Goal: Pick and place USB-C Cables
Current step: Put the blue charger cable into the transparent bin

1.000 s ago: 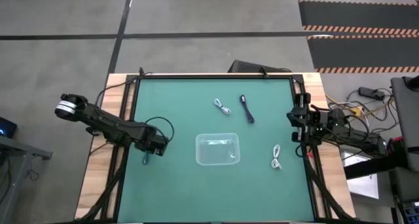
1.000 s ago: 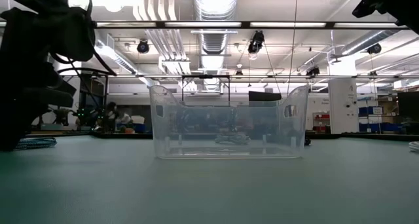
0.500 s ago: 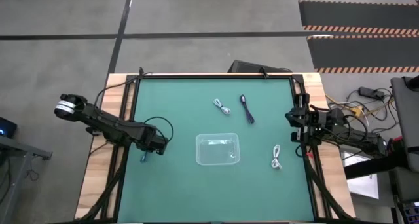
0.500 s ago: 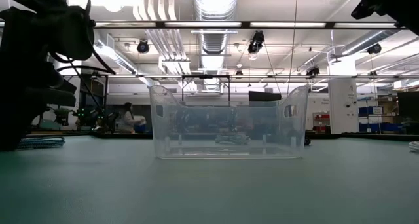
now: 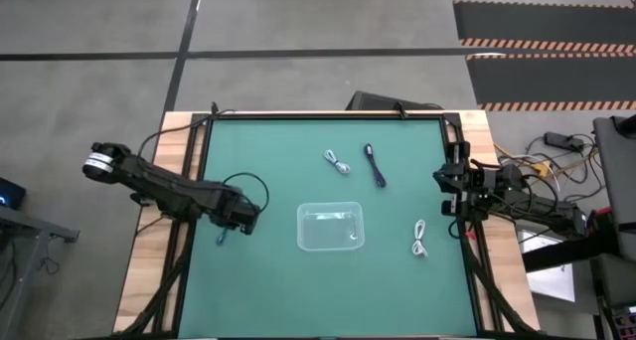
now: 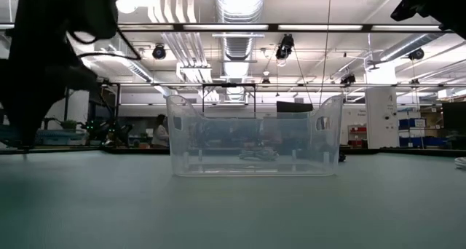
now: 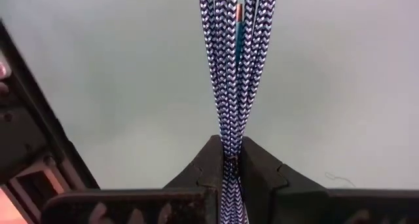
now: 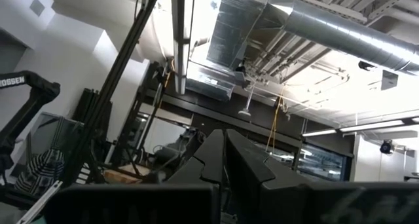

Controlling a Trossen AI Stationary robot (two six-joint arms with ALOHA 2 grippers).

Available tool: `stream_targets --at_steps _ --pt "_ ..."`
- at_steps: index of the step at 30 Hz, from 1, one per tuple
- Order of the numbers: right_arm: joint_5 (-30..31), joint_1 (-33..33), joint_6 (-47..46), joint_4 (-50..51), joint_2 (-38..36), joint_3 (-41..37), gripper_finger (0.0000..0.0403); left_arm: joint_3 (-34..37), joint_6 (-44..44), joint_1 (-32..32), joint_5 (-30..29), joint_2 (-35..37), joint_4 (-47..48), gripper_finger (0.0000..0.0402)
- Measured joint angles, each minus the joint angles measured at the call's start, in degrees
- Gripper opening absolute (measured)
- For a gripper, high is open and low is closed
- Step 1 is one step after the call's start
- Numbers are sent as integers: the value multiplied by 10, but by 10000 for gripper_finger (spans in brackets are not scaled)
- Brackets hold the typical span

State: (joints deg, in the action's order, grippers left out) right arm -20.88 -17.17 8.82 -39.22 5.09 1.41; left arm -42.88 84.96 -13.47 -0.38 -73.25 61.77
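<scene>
While clenched on a blue-white braided cable (image 7: 236, 67), left gripper (image 5: 237, 221) has lifted it off the surface (image 5: 268, 171), left of clear tray (image 5: 331, 227); next: carry to tray. Right gripper (image 5: 449, 177) waits far right, pressed together, empty.

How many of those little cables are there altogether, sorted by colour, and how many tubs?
White or light grey cables on the mat: 2, one beyond the tub and one right of it.
Dark cables on the mat: 1.
Blue-and-white braided cables: 1, pinched in the left gripper.
Clear tubs: 1.
Total: 4 cables, 1 tub.
</scene>
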Motion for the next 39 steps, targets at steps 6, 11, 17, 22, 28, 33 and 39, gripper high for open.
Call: stream_targets --at_steps 6,11,17,22,28,33,39 --pt "0 0 3 0 0 0 9 -70 -38 0 -1 -15 12 15" --pt "0 0 13 -1 -1 0 9 -138 -70 0 -15 -45 51 15" --pt "-6 0 17 -3 -1 0 9 -226 -150 0 -22 -92 105 15" --pt "-6 0 17 -3 -2 0 9 -300 -226 0 -23 -128 108 14" --pt "-6 0 17 -3 -1 0 9 -379 -276 0 -24 -163 111 14" --pt "-3 0 16 -2 -1 0 9 -433 -305 0 -24 -188 110 14" --pt "-1 0 17 -2 -1 0 9 -493 -327 0 -24 -224 108 14"
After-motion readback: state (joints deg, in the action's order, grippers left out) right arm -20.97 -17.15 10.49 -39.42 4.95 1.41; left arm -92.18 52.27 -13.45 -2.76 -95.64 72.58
